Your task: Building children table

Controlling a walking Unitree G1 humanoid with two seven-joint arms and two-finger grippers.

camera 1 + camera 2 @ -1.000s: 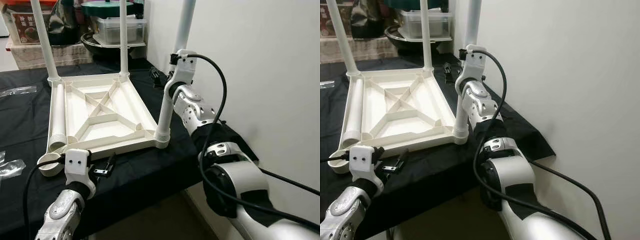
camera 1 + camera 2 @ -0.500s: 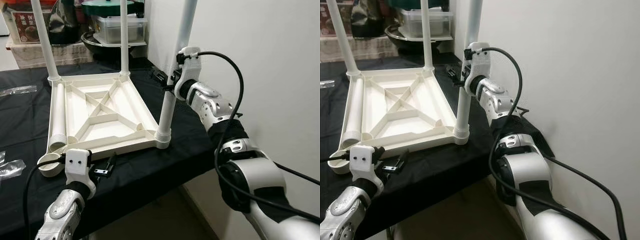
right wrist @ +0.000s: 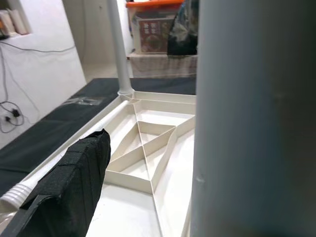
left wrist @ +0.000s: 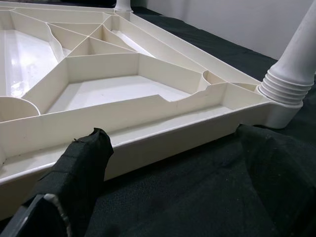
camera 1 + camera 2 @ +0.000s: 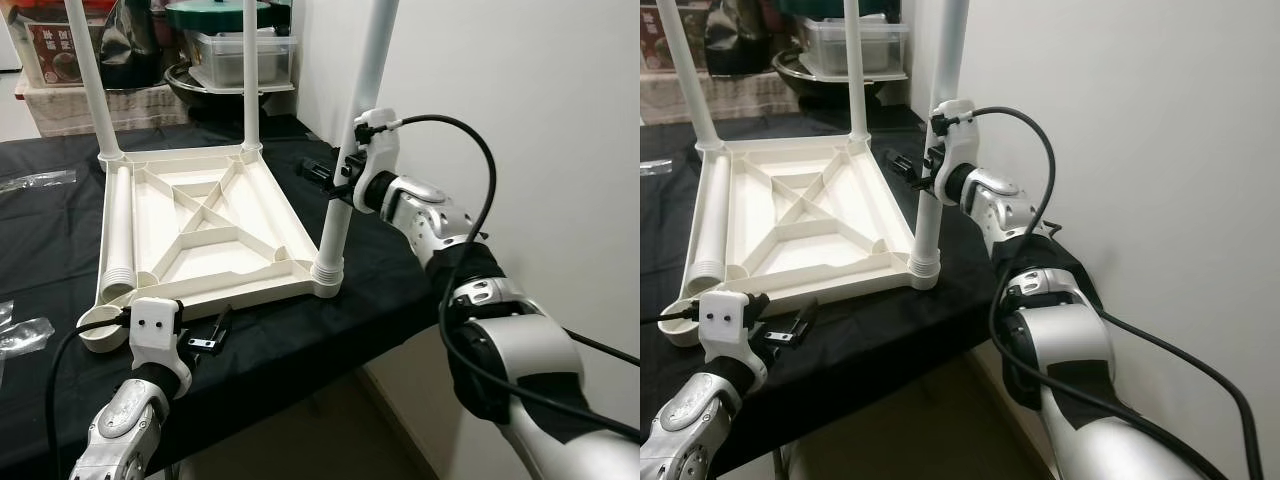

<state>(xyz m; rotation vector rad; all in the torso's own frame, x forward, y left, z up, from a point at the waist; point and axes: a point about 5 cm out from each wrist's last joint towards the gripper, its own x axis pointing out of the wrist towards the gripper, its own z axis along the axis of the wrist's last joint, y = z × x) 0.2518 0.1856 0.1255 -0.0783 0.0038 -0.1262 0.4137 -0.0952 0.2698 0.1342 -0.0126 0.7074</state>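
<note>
now the right gripper [image 5: 345, 185] is open at the upright leg [image 5: 348, 150] at the tabletop's [image 5: 200, 225] near right corner. the last leg [image 5: 117, 235] lies flat at ten o'clock from the open left gripper [image 5: 205, 338], long axis running away.

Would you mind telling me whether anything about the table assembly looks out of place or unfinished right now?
Yes: the upturned tabletop has three legs standing, but the fourth leg lies loose inside along its edge, and the near corner socket has no leg in it. The right gripper is at the near right leg.
</note>
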